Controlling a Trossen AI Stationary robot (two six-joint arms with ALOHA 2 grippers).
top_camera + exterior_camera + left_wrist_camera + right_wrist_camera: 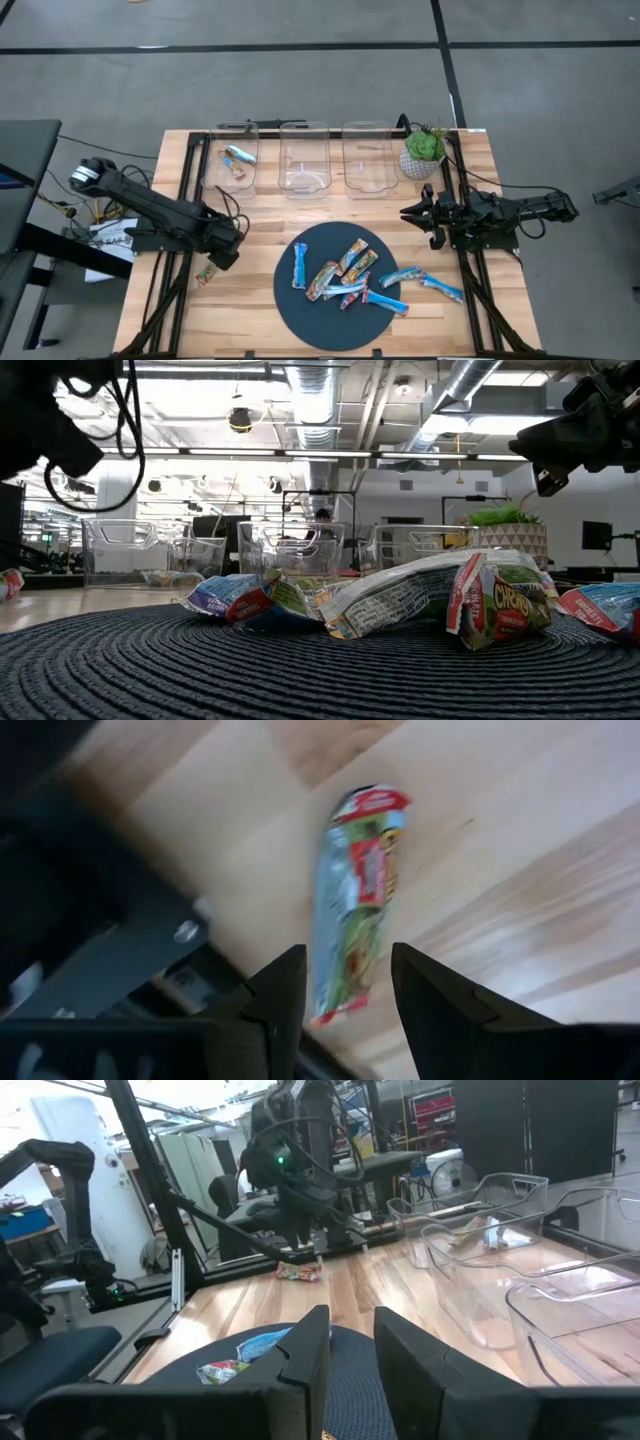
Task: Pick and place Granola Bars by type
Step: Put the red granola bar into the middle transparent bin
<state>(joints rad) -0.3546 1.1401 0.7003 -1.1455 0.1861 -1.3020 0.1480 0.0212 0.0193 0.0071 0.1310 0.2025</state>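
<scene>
Dark woven mat (200,670) filled the low view's foreground, with most granola bars (345,275) piled on it, blue ones mixed among the multicoloured. Off the mat's left rim, one multicoloured bar (355,900) lay flat on the wooden table (250,320). The left gripper (345,990) hung above that bar, its jaws parted to either side of the wrapper's near end and not touching it. To the mat's right, the right gripper (420,215) hovered with jaws a narrow gap apart, holding nothing. Beyond the mat stood three clear bins in a row; the leftmost bin (232,160) held two bars, and a potted plant (422,150) stood right of them. Bare wood lay between mat and bins.
</scene>
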